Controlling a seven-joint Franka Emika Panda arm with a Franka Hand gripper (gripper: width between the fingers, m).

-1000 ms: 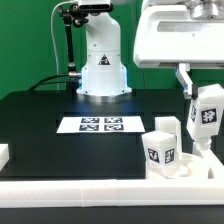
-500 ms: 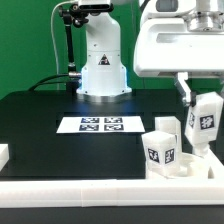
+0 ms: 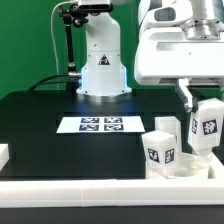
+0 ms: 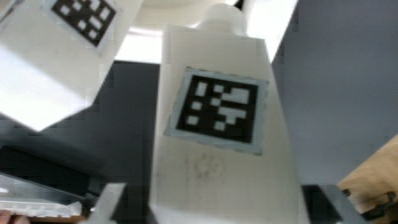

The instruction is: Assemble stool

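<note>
Exterior view: we see the arm's white wrist housing filling the 1 to 2 o'clock corner, reaching down over the black surface (image 3: 60, 110).
Claw (image 3: 206, 130): it hangs below the housing at about 3 o'clock; one silver-grey finger (image 3: 185, 95) shows, slanted, beside the held leg (image 3: 208, 128).
Claw state: closed on the upright leg, tag facing us.
Stool parts: the leg sits just above the round seat (image 3: 185, 163) at 4 o'clock; two more tagged legs (image 3: 160, 150) stand on the seat beside it.
Marker board (image 3: 100, 124): flat near centre, well apart from the seat.
Wrist view only: we look down along the held leg (image 4: 214, 130), its tag large and sharp; another tagged leg (image 4: 63, 55) leans at 10 o'clock.
Exterior only: the arm's base (image 3: 103, 60) at 12 o'clock.
</note>
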